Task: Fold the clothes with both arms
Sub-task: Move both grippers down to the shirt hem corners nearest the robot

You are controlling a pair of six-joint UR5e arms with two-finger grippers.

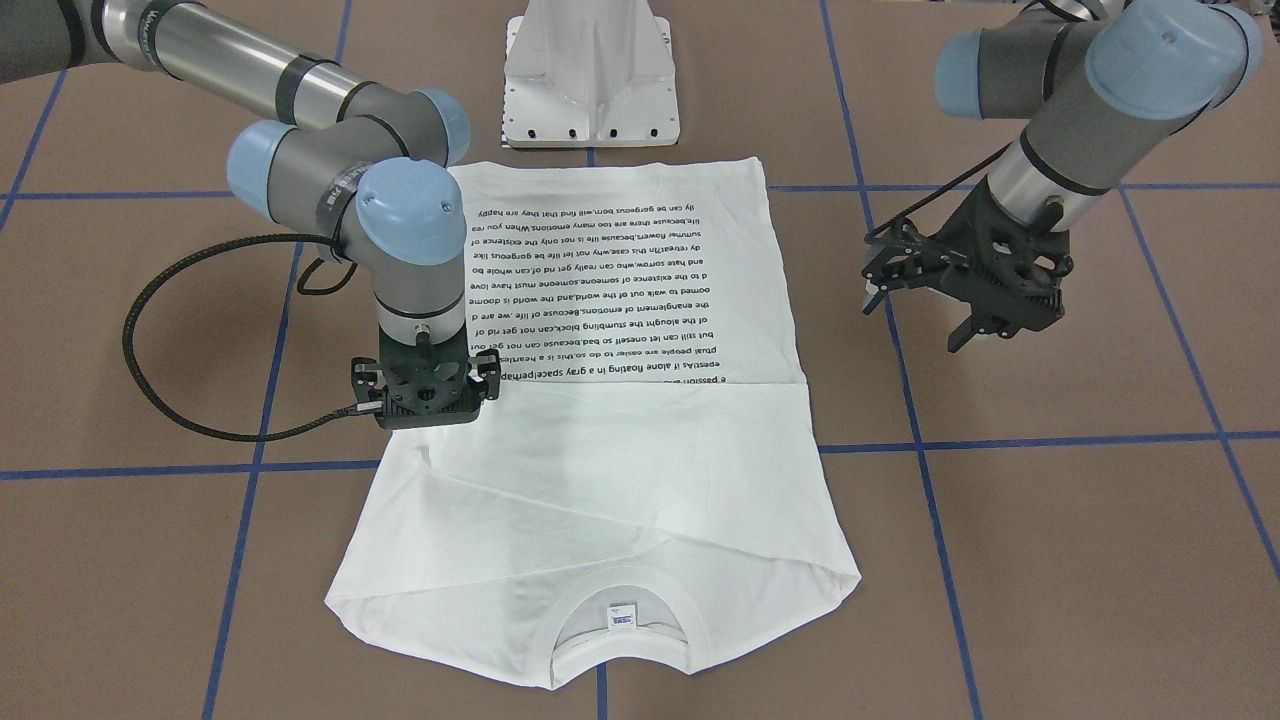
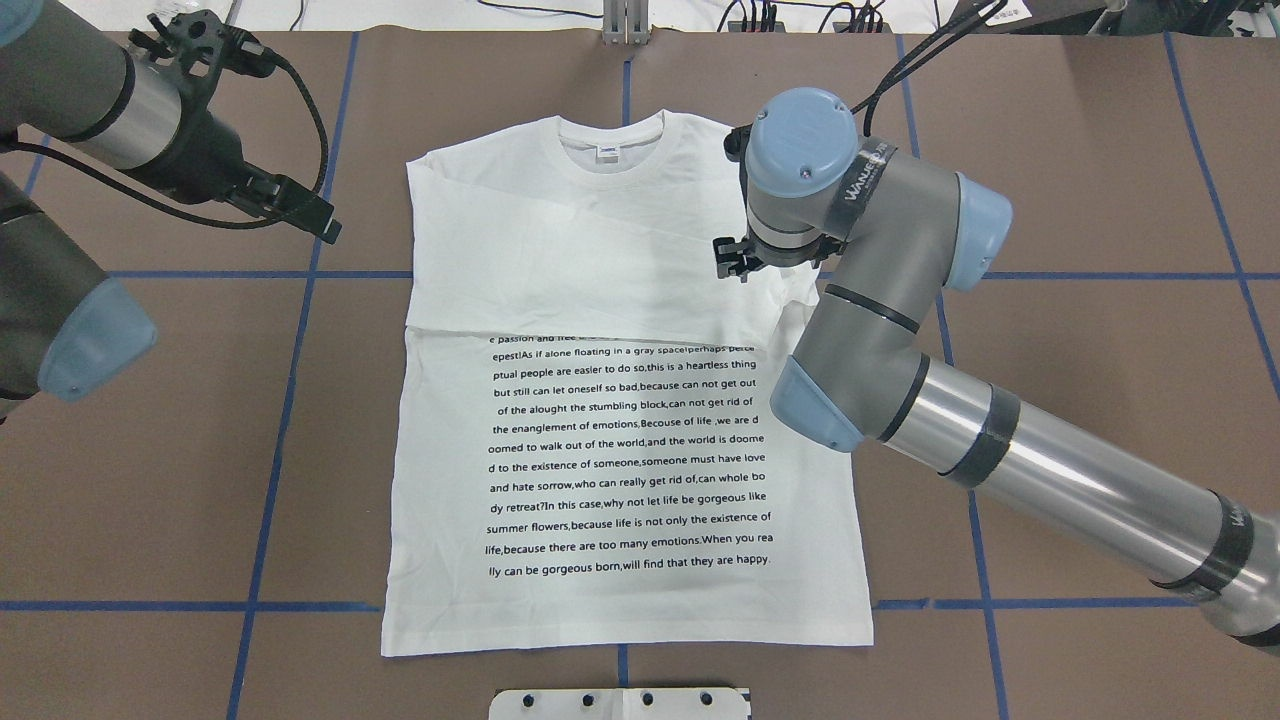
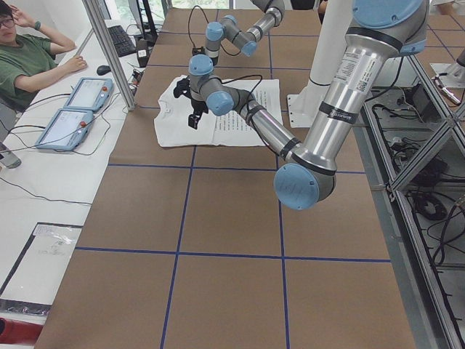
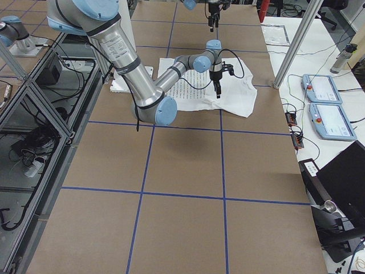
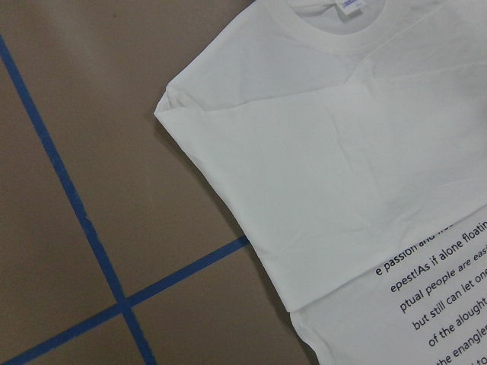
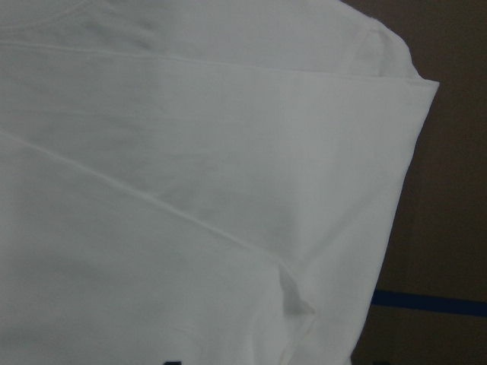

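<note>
The white T-shirt [image 2: 620,470] lies flat on the brown table with its black text upward. Its collar and neck label [image 2: 607,152] are at the far end. The sleeves are folded in across the chest, covering the top lines of text [image 1: 600,300]. My right gripper [image 1: 428,400] points straight down over the shirt's right edge, just below the shoulder; it also shows in the overhead view [image 2: 740,262]. Its fingertips are hidden under its body. My left gripper [image 1: 920,318] is open and empty, raised off the shirt beside its left side [image 2: 325,225]. The wrist views show cloth and table.
The white pedestal base [image 1: 590,80] stands at the shirt's hem end. Blue tape lines [image 1: 1000,442] cross the brown table. In the exterior left view a seated operator [image 3: 25,62] and two control tablets [image 3: 73,109] are beyond the table's far edge.
</note>
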